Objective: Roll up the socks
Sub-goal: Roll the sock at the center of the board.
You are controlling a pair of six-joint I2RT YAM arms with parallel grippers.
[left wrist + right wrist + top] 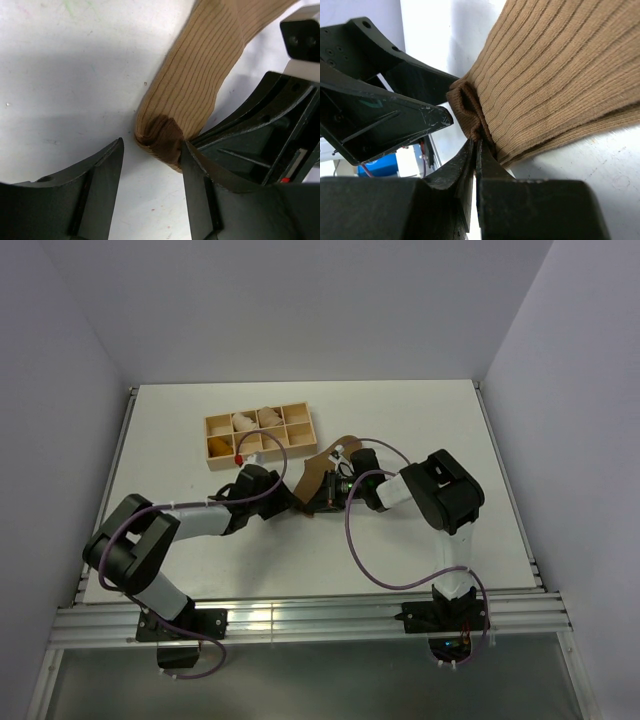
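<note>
On the tabletop the olive-brown sock lies flat, mid-table. The right hand pinches its dark end, perhaps the cuff. The left hand straddles that end, unclenched. If it closes off-centre, it could tug the fold out of the pinch.

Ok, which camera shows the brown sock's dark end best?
Left wrist: the dark end sits whole between the left fingers. Right wrist shows it side-on, pinched by the right fingers. Top external shows only the sock, its end hidden.
</note>
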